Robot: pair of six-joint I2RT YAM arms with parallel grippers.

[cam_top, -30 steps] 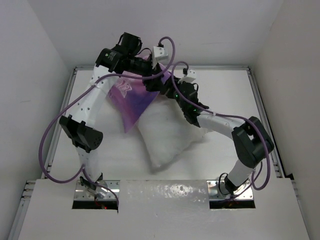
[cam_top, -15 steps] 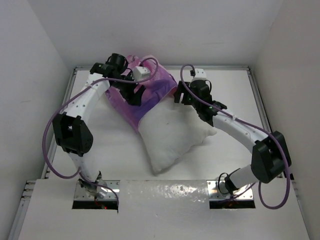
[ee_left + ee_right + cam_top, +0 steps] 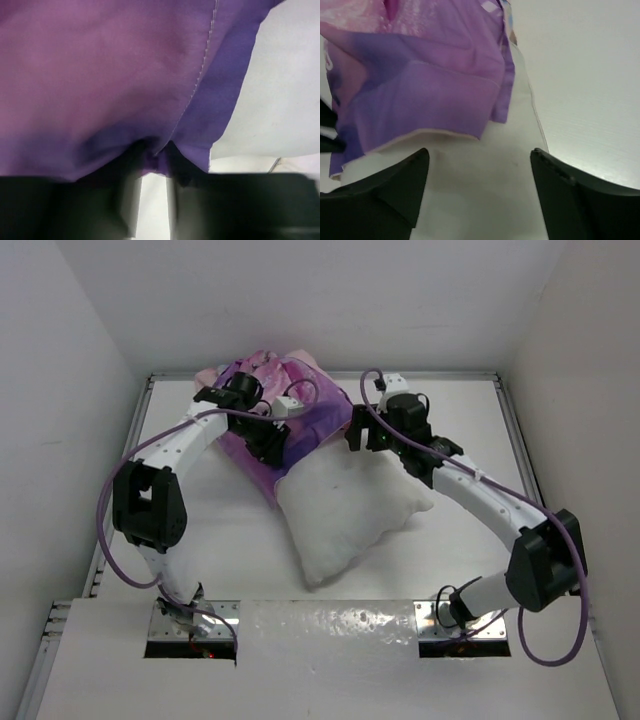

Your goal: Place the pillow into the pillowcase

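Since a second ago the left arm has come down from its raised pose, and the pillowcase (image 3: 318,415), which then hung from it as a loose triangle, now lies bunched over the far end of the pillow (image 3: 345,510). The right arm has drawn back a little to the right.

From above, the pillow lies slantwise mid-desk, plump and white, with its near end bare. The left claw (image 3: 268,440) sits at the case's near hem. The right claw (image 3: 356,435) sits just beside the case's right edge. The case shows purple near the hem and pale pink in a heap at the back; its print is too small to read here.

The left wrist view adds what the top view hides. The left claw (image 3: 154,165) is clenched on a small fold of the pillowcase (image 3: 100,75), and a white stitched seam runs down the purple cloth, with the pillow (image 3: 285,85) at the right.

The right wrist view shows the right claw (image 3: 479,160) released, its fingers (image 3: 395,190) spread wide above the pillow (image 3: 485,200). The pillowcase (image 3: 420,85) ends there in a pale-lined hem, with the pillow beyond. No lettering can be made out.
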